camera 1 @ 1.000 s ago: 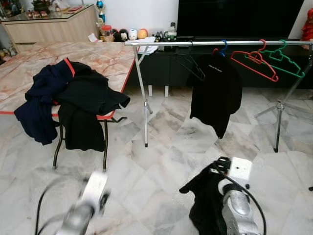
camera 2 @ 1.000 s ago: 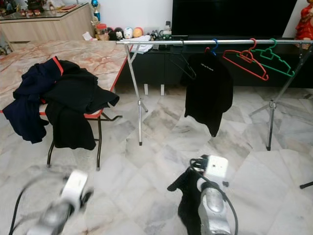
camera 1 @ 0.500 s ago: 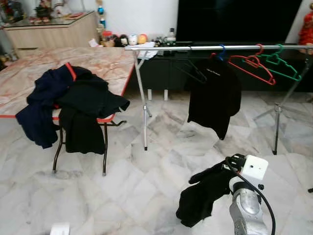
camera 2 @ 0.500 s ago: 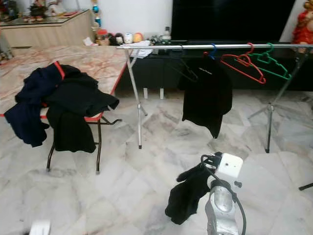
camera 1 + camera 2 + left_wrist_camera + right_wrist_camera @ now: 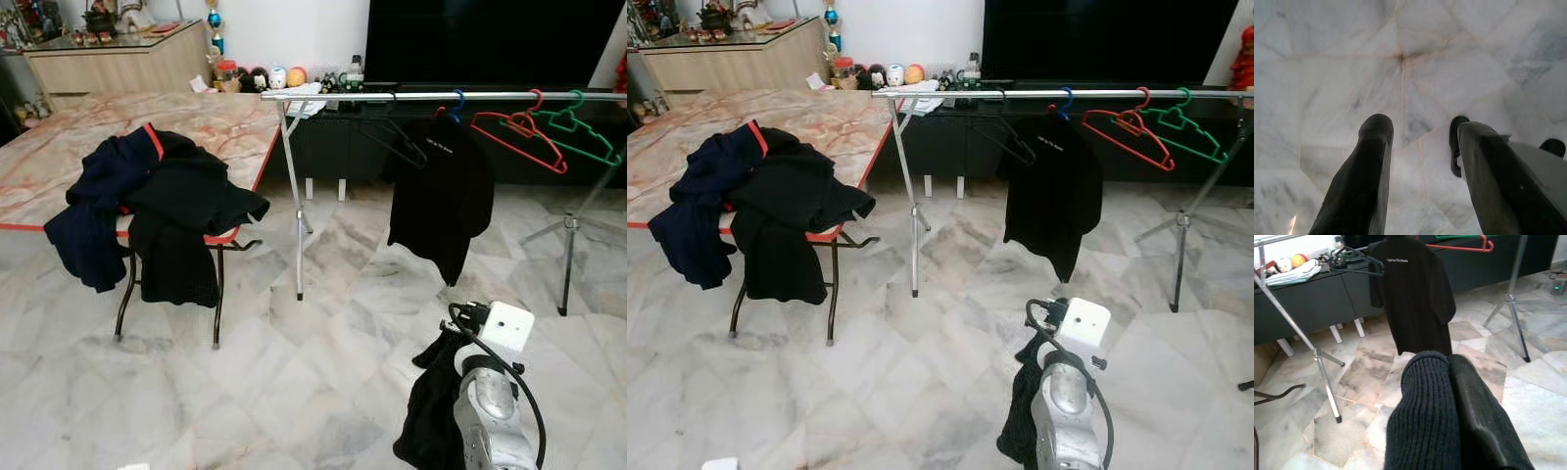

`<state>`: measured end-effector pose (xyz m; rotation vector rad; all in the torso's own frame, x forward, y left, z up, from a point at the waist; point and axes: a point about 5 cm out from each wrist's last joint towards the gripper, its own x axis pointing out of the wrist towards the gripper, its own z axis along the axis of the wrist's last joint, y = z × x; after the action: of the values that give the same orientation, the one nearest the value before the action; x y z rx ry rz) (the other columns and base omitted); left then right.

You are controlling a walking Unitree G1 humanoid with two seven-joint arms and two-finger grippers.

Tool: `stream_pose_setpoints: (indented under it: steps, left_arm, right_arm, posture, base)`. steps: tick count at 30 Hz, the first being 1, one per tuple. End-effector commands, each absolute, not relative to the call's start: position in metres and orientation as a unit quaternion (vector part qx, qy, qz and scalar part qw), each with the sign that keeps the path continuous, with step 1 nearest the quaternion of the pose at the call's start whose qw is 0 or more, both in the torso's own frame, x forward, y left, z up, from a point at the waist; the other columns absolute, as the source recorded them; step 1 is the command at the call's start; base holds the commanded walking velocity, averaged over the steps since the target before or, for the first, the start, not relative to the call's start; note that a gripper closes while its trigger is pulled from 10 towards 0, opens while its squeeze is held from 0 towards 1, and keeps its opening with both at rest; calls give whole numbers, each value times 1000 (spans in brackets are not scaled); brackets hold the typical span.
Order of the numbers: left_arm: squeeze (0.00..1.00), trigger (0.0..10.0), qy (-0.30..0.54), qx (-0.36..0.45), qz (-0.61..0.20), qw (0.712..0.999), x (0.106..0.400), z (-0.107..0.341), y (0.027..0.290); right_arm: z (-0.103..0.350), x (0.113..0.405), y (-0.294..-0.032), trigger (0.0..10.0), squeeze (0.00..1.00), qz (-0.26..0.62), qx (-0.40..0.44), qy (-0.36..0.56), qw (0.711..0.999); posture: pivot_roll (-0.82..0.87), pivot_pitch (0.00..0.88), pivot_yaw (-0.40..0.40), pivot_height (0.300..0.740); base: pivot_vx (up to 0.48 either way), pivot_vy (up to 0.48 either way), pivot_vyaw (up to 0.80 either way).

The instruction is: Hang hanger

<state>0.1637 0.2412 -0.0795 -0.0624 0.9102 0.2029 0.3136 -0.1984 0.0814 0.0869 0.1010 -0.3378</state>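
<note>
Compared with the half-second-old head views: dark knit garment [image 5: 428,421] then trailing out toward the left, now hanging straight down beside the right forearm. Whole view also shifted slightly, so head moved; rack and table taken as stationary.

Right gripper [image 5: 1448,363] low and in front, clamped on the garment; ribbed cloth wrapped over one finger, the other finger [image 5: 1474,396] bare against it. No hanger made out inside the cloth; cannot tell if one is there. Left gripper [image 5: 1418,127] pointed at the marble floor [image 5: 294,392], fingers apart, nothing between them. Moving.

Meaning for the task: load still swinging, and nothing raised toward the rail [image 5: 372,95] yet. Hanging step judged not begun.

Hangers on the rail, across from its left end:
- empty black hanger [image 5: 397,145], tilted
- blue hanger [image 5: 458,101] carrying a black shirt [image 5: 441,196]
- red hanger [image 5: 517,132], empty
- green hanger [image 5: 583,132], empty, just beside the red one

Free stretch of rail between the rack leg [image 5: 294,196] and the black hanger. Likely the easiest spot.

In the way: black shirt hanging straight ahead of the right gripper in its wrist view; spread rack feet on the floor. Table [image 5: 225,117] to the left with a heap of dark clothes [image 5: 157,206] draped over its edge, well apart from the right arm.
</note>
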Motion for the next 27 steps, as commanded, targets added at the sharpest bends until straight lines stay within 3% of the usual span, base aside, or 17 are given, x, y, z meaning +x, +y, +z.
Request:
stream_pose_setpoints:
  steps: [1,27]
  left_arm:
    - [0,10000,450,-34,104,887,158,-82,242]
    - [0,10000,472,-41,100,875,147,-89,237]
  right_arm:
    - [94,317,-198,10000,0,-170,49,29,984]
    - [91,316,-191,10000,0,-151,50,45,986]
  posture:
    - [36,31,57,740]
    - [36,42,50,740]
  base:
    - [326,0,0]
    - [351,0,0]
